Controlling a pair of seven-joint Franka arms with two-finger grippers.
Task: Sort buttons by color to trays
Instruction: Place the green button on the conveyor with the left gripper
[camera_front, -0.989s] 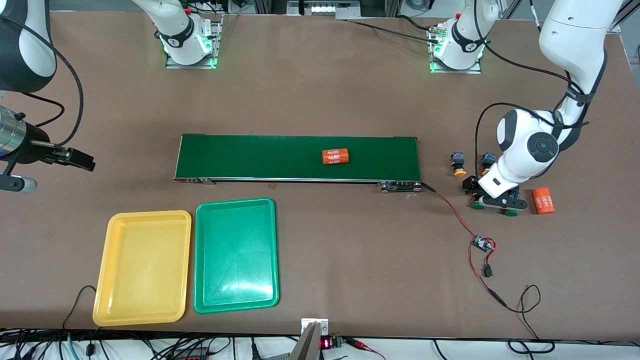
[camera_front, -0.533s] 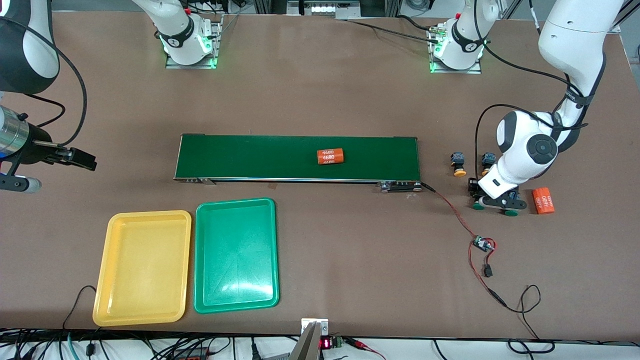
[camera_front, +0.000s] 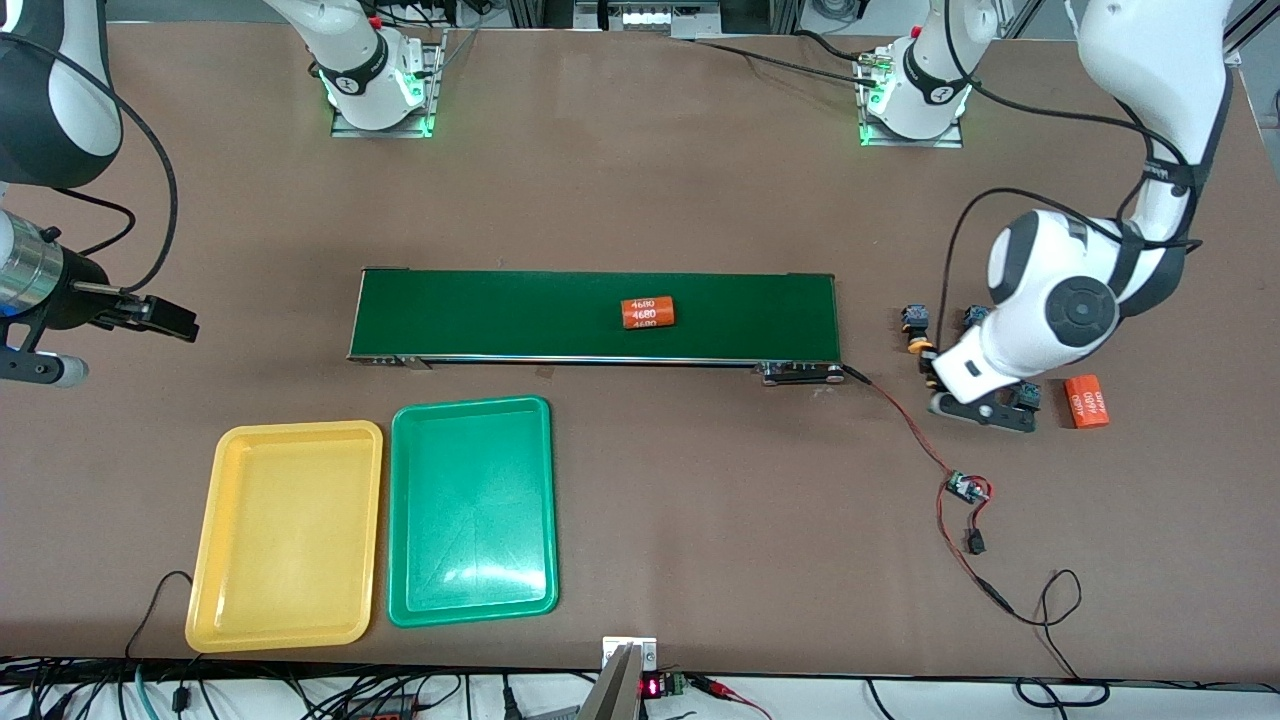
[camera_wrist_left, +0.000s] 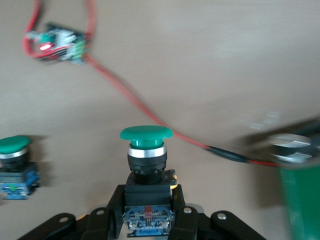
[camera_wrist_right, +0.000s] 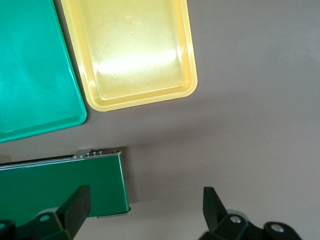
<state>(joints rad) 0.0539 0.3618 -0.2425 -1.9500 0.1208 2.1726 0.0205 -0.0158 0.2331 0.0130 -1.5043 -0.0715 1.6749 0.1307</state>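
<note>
My left gripper (camera_wrist_left: 148, 200) is shut on the black-blue body of a green-capped button (camera_wrist_left: 146, 150), which it holds on its side a little above the table. In the front view the left gripper (camera_front: 962, 402) hangs past the conveyor's end, and the hand hides the held button. A second green-capped button (camera_wrist_left: 13, 167) lies on the table beside it. Two yellow-capped buttons (camera_front: 915, 332) (camera_front: 974, 317) lie close by, the second partly hidden by the arm. The yellow tray (camera_front: 285, 535) and the green tray (camera_front: 470, 510) lie side by side, both bare. My right gripper (camera_front: 165, 318) (camera_wrist_right: 145, 210) waits open, above the table off the conveyor's other end.
The dark-green conveyor belt (camera_front: 500, 315) carries an orange "4680" cylinder (camera_front: 648, 314). Another orange cylinder (camera_front: 1085, 401) lies on the table by the left hand. A small circuit board (camera_front: 965, 488) with red wires trails from the conveyor toward the front edge.
My left gripper has shut on the green-capped button, lifted it off the table and shifted toward the conveyor. The cylinder on the belt has travelled toward the right arm's end.
</note>
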